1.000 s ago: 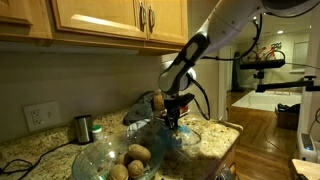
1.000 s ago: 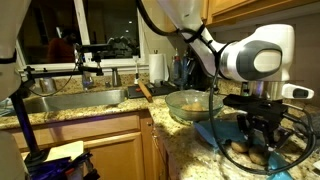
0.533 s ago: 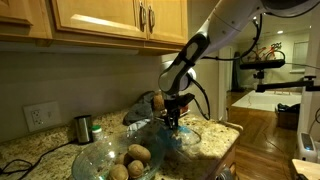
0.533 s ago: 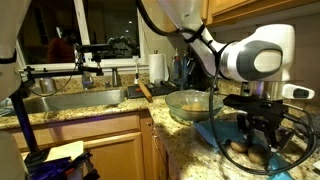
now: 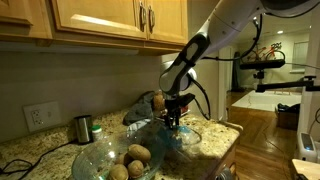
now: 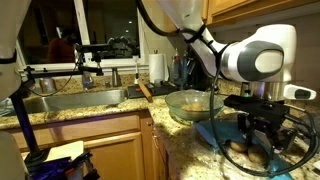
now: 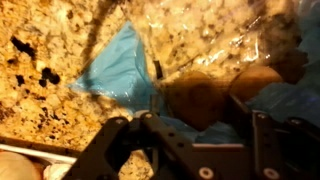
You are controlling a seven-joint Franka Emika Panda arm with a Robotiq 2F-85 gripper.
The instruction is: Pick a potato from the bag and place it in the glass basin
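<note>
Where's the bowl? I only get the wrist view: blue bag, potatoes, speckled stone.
Observer: The bowl sits right next to the bag, outside your picture.
Operator: Anything in it?
Observer: Yes, a few potatoes lie in it.
Operator: What else is nearby?
Observer: A sink, on the far side of the bowl from the bag.

Location type: domestic kitchen. Indicators: wooden wall cabinets [image 5: 100, 20], speckled granite countertop [image 5: 25, 158], inset stainless sink [image 6: 70, 102], paper towel roll [image 6: 157, 67], wall outlet [image 5: 40, 116].
</note>
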